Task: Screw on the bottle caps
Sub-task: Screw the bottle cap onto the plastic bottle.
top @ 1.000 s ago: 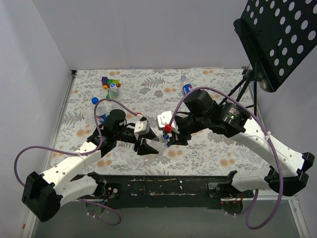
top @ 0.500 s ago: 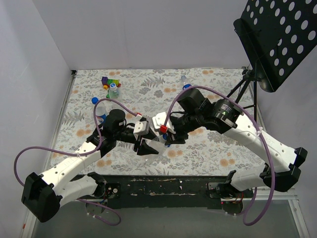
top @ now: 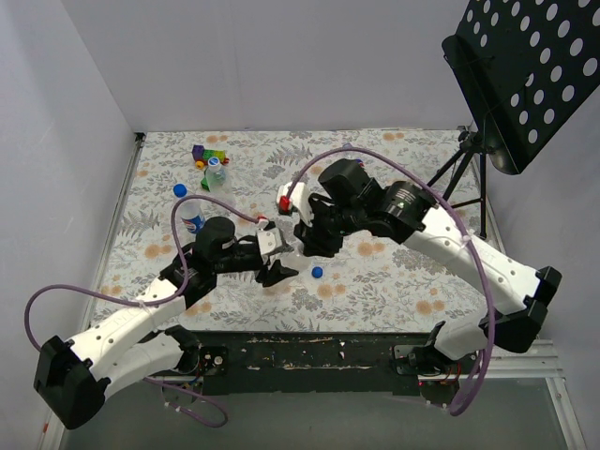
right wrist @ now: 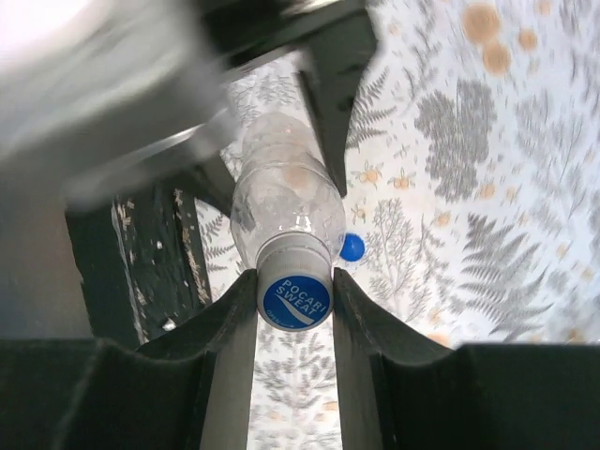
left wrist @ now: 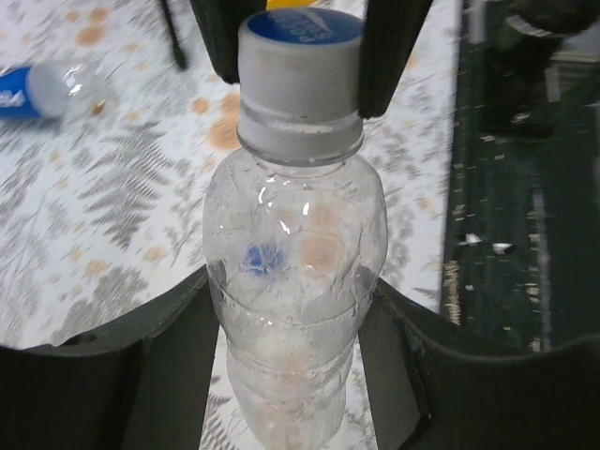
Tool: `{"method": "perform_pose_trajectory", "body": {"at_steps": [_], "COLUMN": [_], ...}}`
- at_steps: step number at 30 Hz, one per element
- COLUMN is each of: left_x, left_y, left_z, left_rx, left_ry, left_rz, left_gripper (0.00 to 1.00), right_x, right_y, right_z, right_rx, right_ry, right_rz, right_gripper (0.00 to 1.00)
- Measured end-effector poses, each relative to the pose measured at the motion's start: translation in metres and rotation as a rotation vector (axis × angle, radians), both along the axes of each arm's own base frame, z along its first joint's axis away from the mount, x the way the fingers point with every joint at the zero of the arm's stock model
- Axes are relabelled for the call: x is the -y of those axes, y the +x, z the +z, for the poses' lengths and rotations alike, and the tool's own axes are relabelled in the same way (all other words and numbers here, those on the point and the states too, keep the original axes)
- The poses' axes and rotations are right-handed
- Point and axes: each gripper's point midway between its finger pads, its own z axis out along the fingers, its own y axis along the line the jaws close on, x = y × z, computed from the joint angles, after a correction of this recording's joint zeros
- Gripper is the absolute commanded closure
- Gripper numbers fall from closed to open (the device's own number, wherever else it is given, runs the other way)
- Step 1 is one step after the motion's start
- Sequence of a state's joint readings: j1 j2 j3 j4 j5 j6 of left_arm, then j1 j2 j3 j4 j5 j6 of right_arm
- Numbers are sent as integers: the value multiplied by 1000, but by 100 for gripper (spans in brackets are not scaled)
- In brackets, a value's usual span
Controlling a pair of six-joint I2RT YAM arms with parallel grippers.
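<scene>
Logged left gripper clamped on the lower body of the clear bottle, a finger pressed into the plastic on each side. No label or liquid seen in the clear bottle.

Noted a loose blue cap on the floral tablecloth, just right of the clear bottle and on its near side, not touching it.

At the neck of the clear bottle, found the bottle cap seated: pale skirt, blue top printed POCARI SWEAT. Recorded right gripper pinching that bottle cap, both fingers flat against the skirt. Cannot tell how far down the thread.

Left of the clear bottle and farther back, marked a blue-labelled bottle standing on the tablecloth, with a blue cap on top.

Farther again, up and left of the clear bottle, spotted a small capped bottle just beside the toy blocks.

Well right of the clear bottle and beyond the table's far corner, noted a black perforated music stand.
</scene>
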State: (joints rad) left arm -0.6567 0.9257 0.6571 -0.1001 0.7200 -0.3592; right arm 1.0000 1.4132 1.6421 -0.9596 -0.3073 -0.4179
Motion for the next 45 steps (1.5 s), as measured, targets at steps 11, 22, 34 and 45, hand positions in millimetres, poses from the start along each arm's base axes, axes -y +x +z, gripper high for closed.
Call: {"method": "perform_pose_trajectory", "body": {"at_steps": [11,22,34,45], "left_x": [-46,-61,-4,14], "left_y": [57,72,21,-31], "left_z": [-50,-5,2,-2], "left_rx": [348,404,124,-38], "left_ry": [315,174,46,1], "left_rz": [582,658,123,-183], "left_gripper": [100,100,100,100], "right_x": [-27,-15,17,12], "right_y": [43,36,-19,-30], "right_z": [-62,12,49,25], "right_rx": [-336,-221,90,109], "right_ry": [16,221,223,112], "right_rz": [-636,-573,12,251], "right_gripper": [74,26,32,40]}}
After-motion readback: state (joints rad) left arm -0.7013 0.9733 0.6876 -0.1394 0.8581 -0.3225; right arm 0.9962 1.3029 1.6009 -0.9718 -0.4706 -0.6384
